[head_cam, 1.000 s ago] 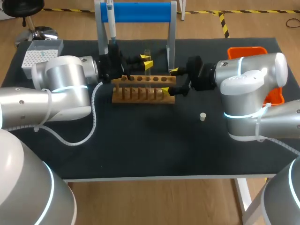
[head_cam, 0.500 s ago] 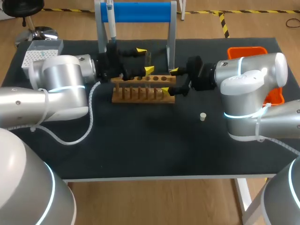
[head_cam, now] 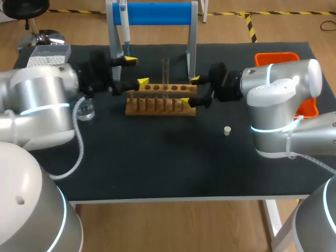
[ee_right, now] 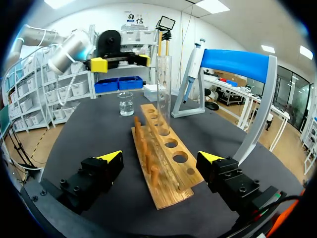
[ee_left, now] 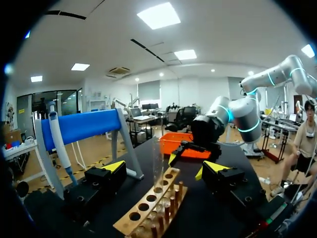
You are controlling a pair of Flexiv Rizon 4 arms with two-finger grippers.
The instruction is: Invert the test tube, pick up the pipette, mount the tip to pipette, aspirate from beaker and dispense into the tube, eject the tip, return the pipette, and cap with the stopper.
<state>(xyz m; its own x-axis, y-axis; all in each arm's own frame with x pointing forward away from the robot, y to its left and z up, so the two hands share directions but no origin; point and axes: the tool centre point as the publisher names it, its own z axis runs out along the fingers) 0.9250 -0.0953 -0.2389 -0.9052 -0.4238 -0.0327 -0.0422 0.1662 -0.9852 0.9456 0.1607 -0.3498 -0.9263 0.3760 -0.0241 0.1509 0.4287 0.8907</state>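
A clear test tube [head_cam: 165, 71] stands upright in the wooden rack [head_cam: 160, 102]. My left gripper [head_cam: 136, 71] is open just left of the tube, clear of it. Seen from the left wrist, the tube [ee_left: 158, 163] rises ahead of my open gripper [ee_left: 162, 168]. My right gripper [head_cam: 189, 90] is open, its fingers on either side of the rack's right end. From the right wrist, the rack [ee_right: 161, 158] lies between the open fingers of my gripper [ee_right: 160, 157], with the tube [ee_right: 164, 94] further along. The pipette [head_cam: 125, 26] hangs on the blue stand. A beaker [head_cam: 85, 110] sits at the left, and a small stopper [head_cam: 227, 130] lies right of the middle.
A white tip box [head_cam: 44, 60] stands at the back left and an orange bin [head_cam: 283, 58] at the back right behind my right arm. The blue stand's posts [head_cam: 192, 37] rise directly behind the rack.
My left gripper has opened, let go of the test tube and drawn back to the left. The tube stays upright in the rack. The right arm has kept still.
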